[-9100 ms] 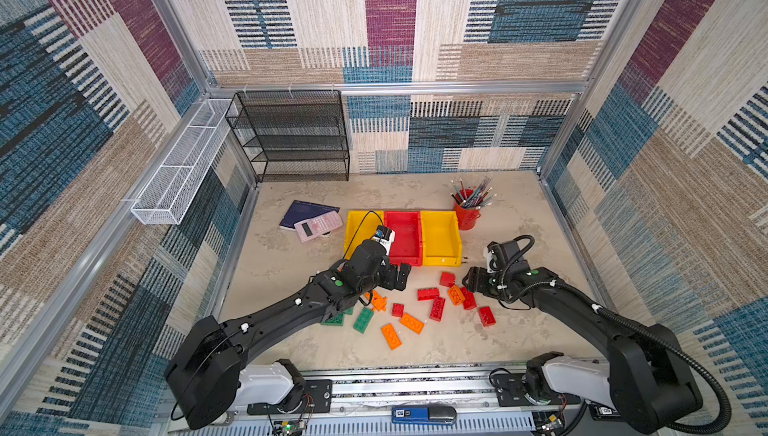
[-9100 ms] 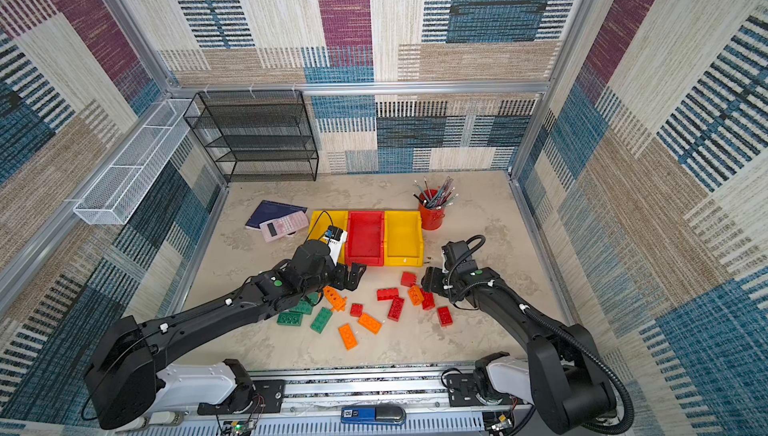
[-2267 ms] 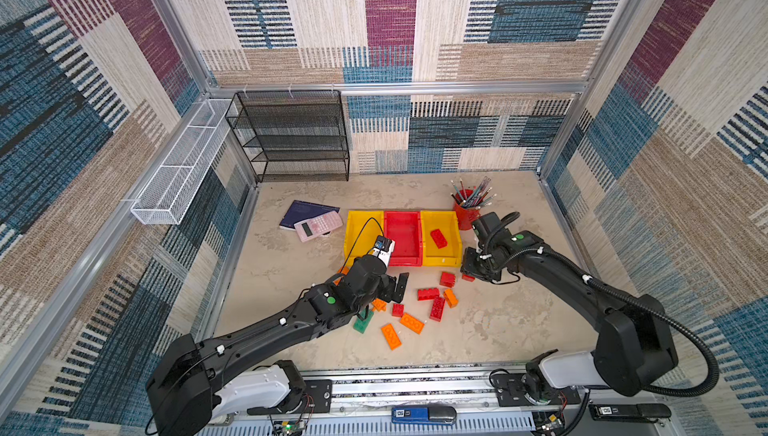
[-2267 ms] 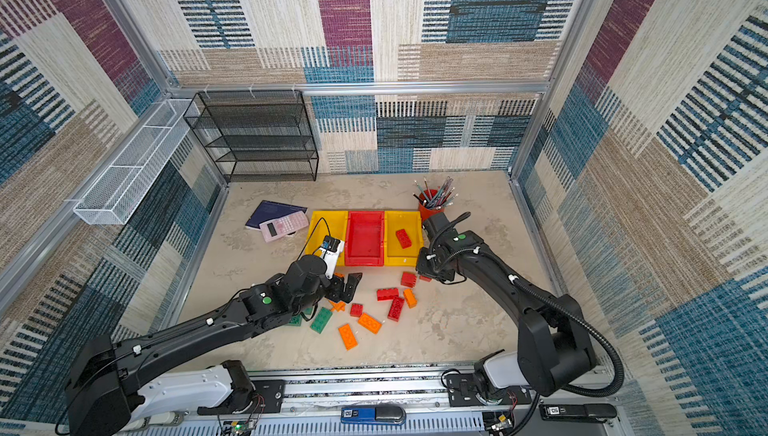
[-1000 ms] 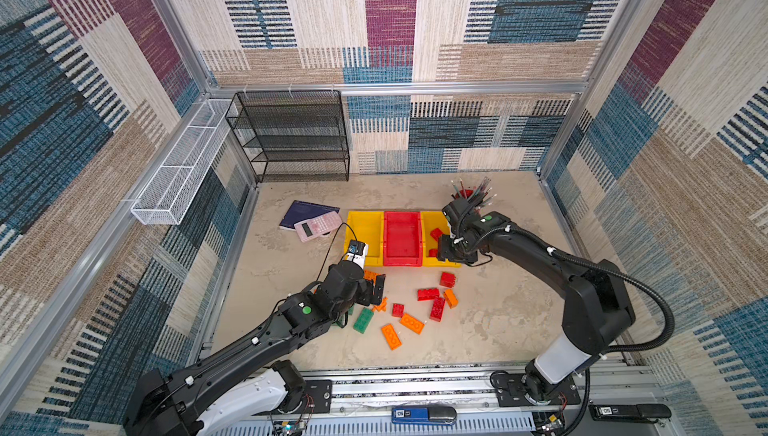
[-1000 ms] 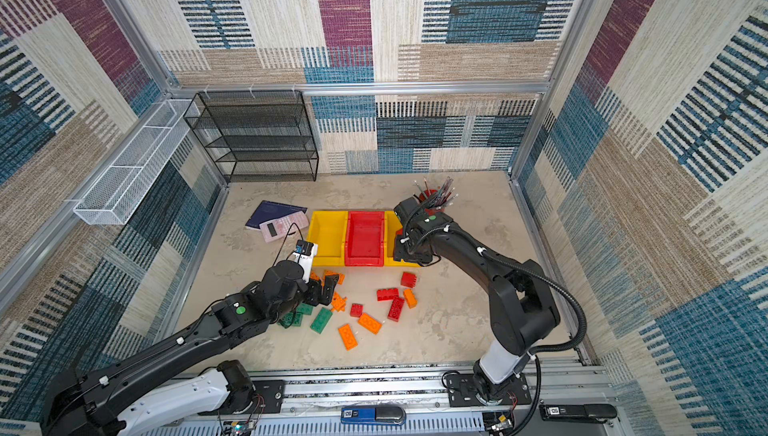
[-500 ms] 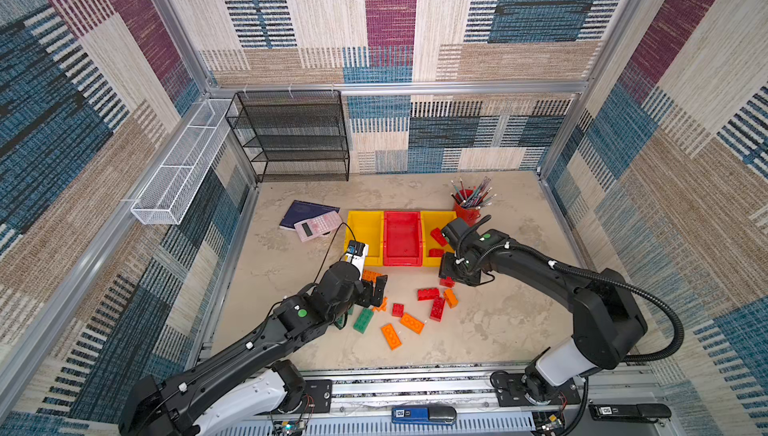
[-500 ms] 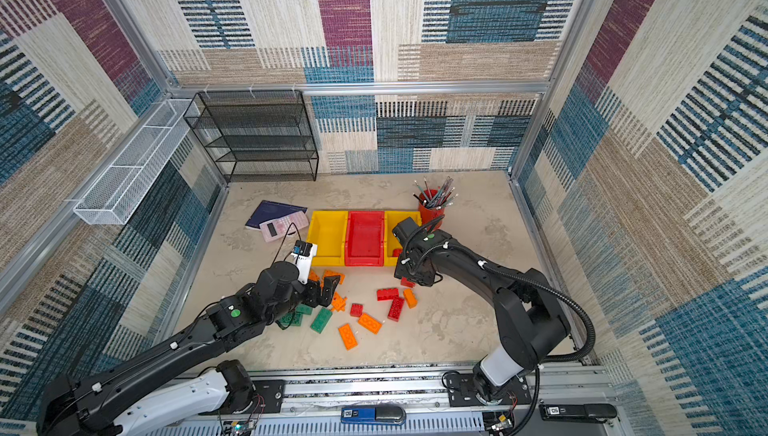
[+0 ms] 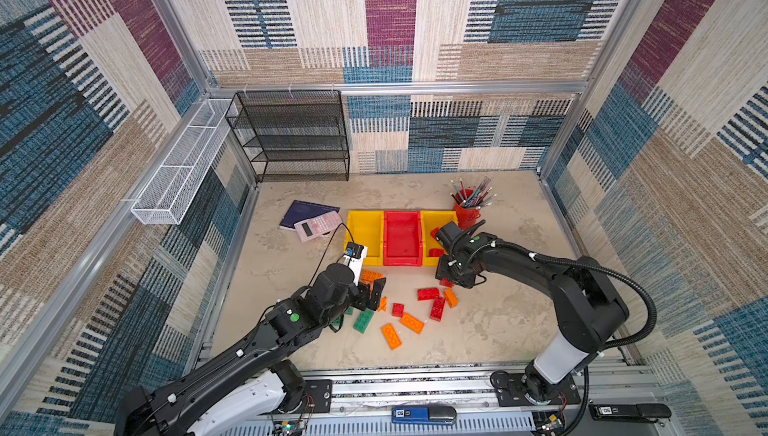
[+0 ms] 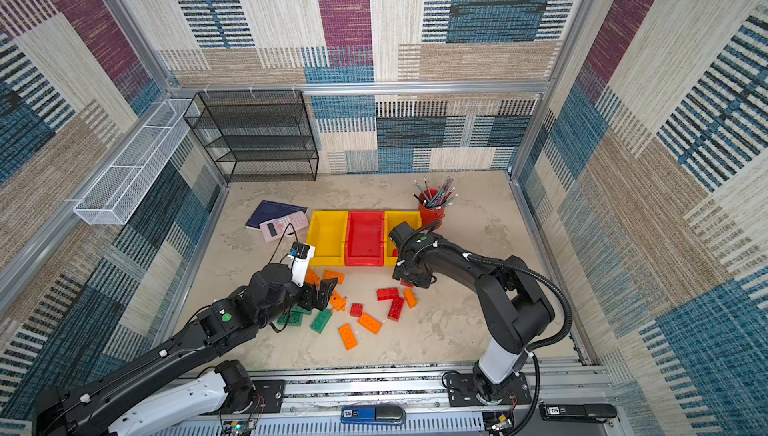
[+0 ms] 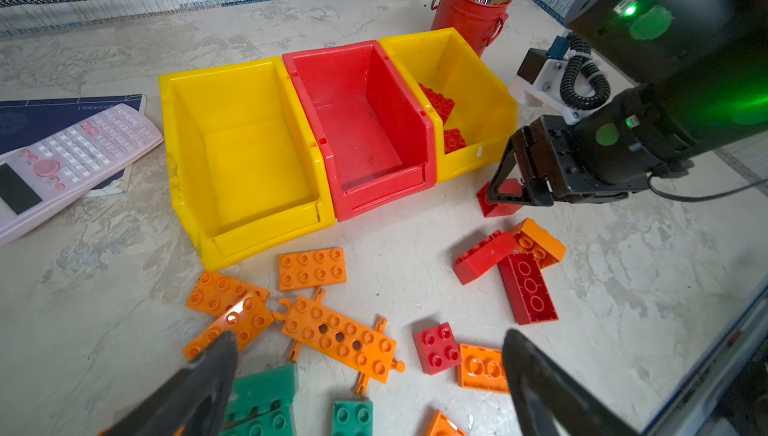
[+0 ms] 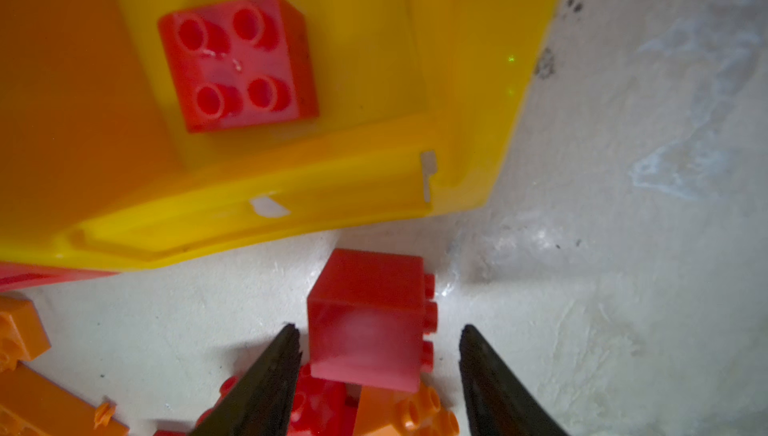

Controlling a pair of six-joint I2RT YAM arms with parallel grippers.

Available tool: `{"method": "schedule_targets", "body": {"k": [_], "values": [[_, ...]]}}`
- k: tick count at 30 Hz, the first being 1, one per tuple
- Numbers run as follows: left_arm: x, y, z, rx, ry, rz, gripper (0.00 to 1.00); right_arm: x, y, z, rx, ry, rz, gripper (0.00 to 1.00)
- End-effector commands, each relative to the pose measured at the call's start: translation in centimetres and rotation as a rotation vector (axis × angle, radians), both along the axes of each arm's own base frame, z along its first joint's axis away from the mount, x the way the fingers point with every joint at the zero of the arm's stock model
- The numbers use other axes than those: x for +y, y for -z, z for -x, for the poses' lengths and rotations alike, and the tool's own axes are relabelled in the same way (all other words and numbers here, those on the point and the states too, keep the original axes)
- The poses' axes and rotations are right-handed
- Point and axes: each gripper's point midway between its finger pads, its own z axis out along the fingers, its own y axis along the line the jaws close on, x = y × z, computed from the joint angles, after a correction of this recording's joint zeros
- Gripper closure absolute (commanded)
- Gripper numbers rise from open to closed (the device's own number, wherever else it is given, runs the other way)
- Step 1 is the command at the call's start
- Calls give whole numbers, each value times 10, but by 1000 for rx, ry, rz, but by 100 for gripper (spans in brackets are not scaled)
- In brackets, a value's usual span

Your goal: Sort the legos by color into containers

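Jaws parted, the right gripper (image 12: 377, 332) straddles a red square brick (image 12: 365, 288) lying on its side, just in front of the yellow bin (image 11: 478, 80) holding two red bricks (image 11: 436, 101). The left gripper (image 11: 370, 342) hangs wide open over scattered orange and green bricks (image 11: 336, 334).

legos (image 9: 411, 323) — orange, red, green, scattered loose | containers (image 9: 401, 238) — yellow-red-yellow row, right one holds two red

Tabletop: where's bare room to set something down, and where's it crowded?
Free: the back strip between mesh shelf and containers; the right side past the pencil cup; the left patch in front of the calculator. Crowded: in front of the containers, where legos, left gripper and right gripper sit.
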Motion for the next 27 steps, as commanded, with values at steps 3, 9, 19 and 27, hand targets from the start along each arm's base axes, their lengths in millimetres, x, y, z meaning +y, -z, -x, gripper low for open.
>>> {"method": "schedule_targets", "body": {"k": [3,9,19,27], "values": [[1,-2,1,-14,19,-26,1,7,4,-15,-29,0,-1,41],[1,-3,-1,-22,15,-29,1,7,13,-15,-9,-17,16,45],[-4,-2,-8,-25,7,-29,1,2,14,-14,-1,-52,59,68],[-13,-4,-17,-28,5,-25,1,9,-36,-24,-68,-122,35,69]]}}
